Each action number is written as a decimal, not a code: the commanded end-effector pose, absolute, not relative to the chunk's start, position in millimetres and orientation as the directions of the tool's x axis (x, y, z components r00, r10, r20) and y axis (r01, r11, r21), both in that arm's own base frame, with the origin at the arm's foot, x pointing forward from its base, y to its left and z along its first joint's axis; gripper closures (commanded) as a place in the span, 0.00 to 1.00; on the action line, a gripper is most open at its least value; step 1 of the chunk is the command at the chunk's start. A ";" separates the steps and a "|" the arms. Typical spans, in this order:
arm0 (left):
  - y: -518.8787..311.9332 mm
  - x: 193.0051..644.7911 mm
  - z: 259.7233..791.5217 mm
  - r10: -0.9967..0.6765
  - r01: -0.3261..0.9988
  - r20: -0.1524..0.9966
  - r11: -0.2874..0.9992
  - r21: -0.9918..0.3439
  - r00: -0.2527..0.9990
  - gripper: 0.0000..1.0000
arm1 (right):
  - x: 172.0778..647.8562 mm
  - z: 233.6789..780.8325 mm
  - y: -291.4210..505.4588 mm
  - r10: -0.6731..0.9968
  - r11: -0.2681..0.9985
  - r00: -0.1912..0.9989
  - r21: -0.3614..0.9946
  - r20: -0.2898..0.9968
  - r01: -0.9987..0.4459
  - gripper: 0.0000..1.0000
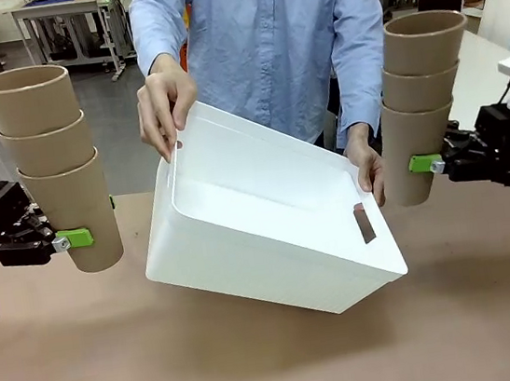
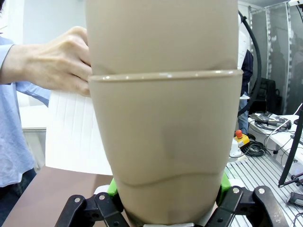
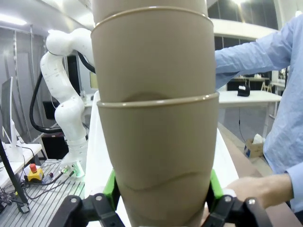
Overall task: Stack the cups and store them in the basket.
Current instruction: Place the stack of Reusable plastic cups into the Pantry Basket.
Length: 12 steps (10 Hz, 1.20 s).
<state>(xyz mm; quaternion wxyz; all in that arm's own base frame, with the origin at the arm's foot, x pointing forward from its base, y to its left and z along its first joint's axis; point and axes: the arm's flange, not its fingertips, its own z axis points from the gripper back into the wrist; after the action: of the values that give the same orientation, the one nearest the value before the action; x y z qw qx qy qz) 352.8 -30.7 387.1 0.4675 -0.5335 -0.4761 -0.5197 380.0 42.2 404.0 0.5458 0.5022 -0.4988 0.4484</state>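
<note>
Three nested cups stand upright between the left gripper's pads.

We count six cups: three in the left stack and three in the right stack. There is one basket. We count two robot hands, the left hand and the right hand, and two hands of the person.
</note>
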 end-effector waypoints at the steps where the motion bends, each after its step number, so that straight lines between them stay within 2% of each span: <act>1: -30.6 352.6 390.5 0.031 0.994 1.000 -0.109 -0.002 0.006 0.17 | 349.1 427.1 78.5 0.086 0.138 0.140 0.128 0.986 -0.982 0.13; 7: -30.6 352.6 390.5 0.031 0.994 1.000 -0.109 -0.002 0.006 0.17 | 342.0 423.9 160.7 0.414 0.236 0.200 0.108 0.888 -0.966 0.13; 12: -30.6 352.6 390.5 0.031 0.994 1.000 -0.109 -0.002 0.006 0.17 | 379.9 392.2 230.2 0.566 0.259 0.225 0.088 0.793 -0.962 0.13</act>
<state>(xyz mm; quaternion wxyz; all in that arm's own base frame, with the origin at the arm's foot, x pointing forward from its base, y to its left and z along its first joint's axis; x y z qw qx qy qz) 352.9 -30.8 386.3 0.4680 -0.5340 -0.4756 -0.5192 361.3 215.0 388.0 0.7088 0.3094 -0.3395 0.5354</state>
